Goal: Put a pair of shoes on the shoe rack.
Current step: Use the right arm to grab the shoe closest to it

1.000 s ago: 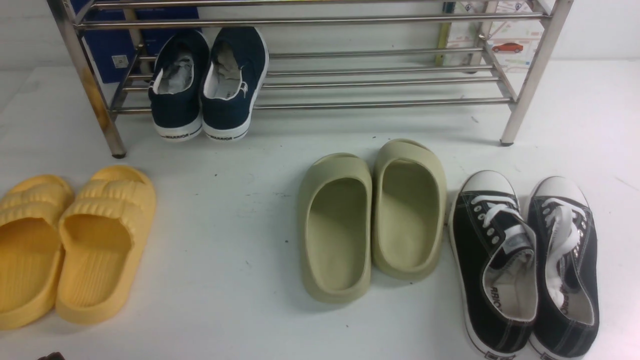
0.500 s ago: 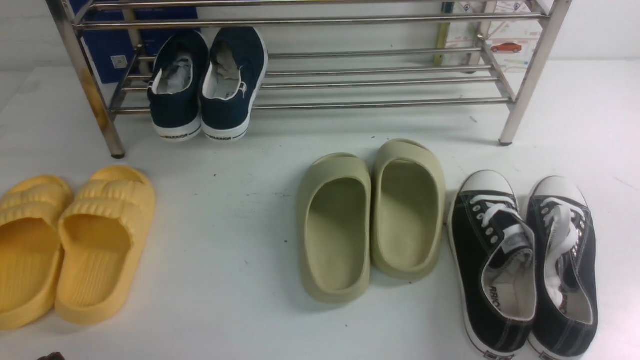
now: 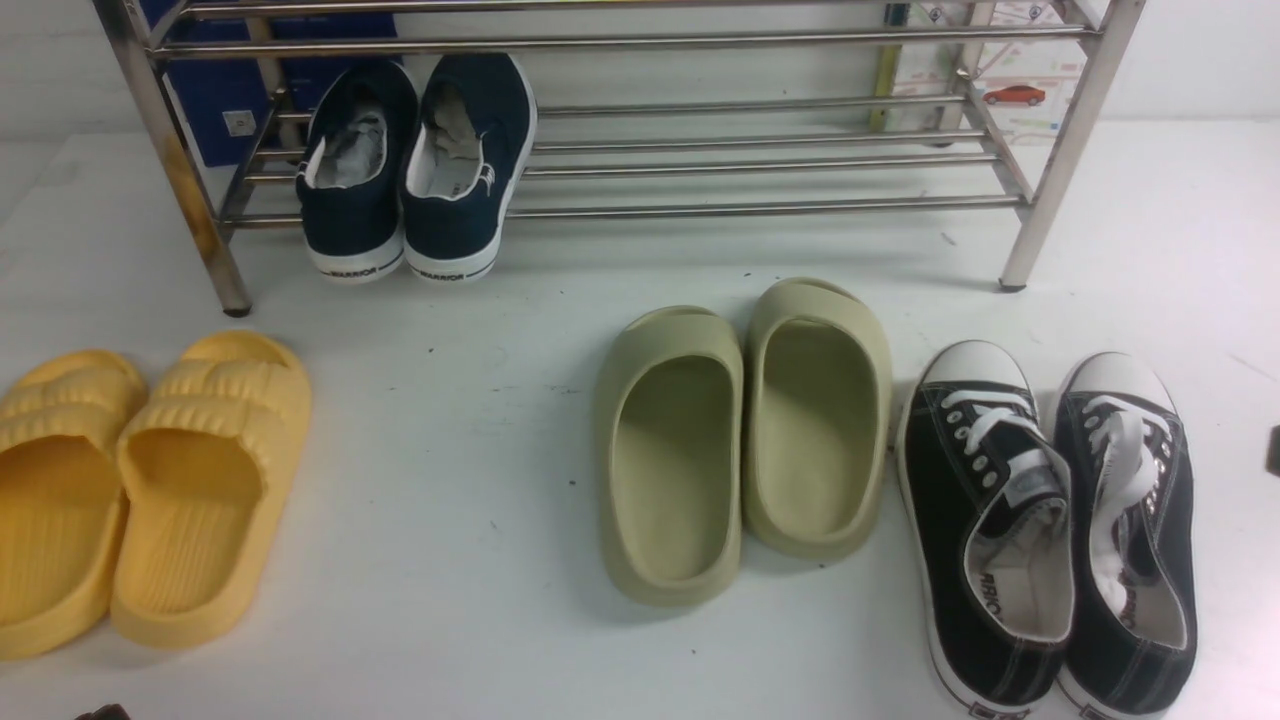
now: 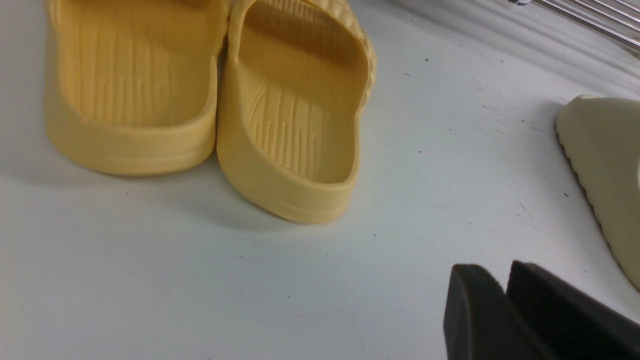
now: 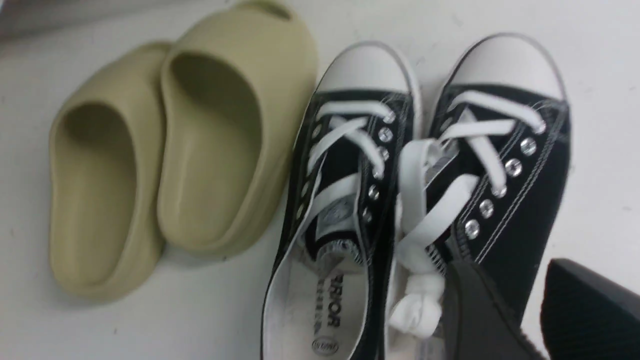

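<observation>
Lettering "WARRIOR" marks navy slip-ons [image 3: 412, 220], "RRIOR" black sneakers [image 3: 1047, 528].

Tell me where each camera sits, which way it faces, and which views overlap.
Front view: sits between the arms, looking forward and down across the white surface to the shoe rack; almost none of the robot shows.
Left wrist view: on the left arm, low, facing the yellow slides; the left gripper shows in one corner.
Right wrist view: on the right arm, looking down on the black sneakers; the right gripper shows open in one corner.
Shared: both wrist views catch the olive slides, and the front view shows all the footwear.
</observation>
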Motion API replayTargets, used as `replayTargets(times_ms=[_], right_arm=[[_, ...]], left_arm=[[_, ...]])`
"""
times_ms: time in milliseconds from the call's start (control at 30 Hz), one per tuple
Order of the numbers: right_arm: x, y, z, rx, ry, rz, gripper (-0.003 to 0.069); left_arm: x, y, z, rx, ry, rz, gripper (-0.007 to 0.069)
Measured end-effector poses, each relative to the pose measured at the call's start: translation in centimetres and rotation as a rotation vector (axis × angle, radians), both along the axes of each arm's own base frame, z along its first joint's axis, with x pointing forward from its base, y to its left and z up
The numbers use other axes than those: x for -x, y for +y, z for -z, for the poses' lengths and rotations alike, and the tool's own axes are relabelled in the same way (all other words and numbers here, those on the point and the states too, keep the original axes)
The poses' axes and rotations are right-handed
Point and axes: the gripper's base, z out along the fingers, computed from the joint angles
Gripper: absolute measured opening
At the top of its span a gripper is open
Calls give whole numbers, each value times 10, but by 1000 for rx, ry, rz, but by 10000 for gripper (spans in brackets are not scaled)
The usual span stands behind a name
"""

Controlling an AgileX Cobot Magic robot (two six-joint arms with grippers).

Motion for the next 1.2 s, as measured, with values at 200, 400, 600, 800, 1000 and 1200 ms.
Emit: replayTargets(times_ms=[200, 400, 600, 800, 1000, 1200], right_arm=[[-35, 27, -10, 0, 174, -209, 248], [-47, 79, 7, 55, 341, -289, 351], [-52, 98, 30, 132, 429, -193, 484], [-68, 110, 56, 144, 465, -136, 568], [-83, 121, 92, 189, 531, -181, 514], [-85, 126, 104, 191, 567, -224, 218]], left_arm=[[0, 0, 0, 0, 0, 0, 113], [0, 0, 0, 0, 0, 0, 121], [0, 0, 0, 0, 0, 0, 127], [0, 0, 0, 0, 0, 0, 133], [0, 0, 0, 0, 0, 0, 134], [0, 0, 0, 0, 0, 0, 143]])
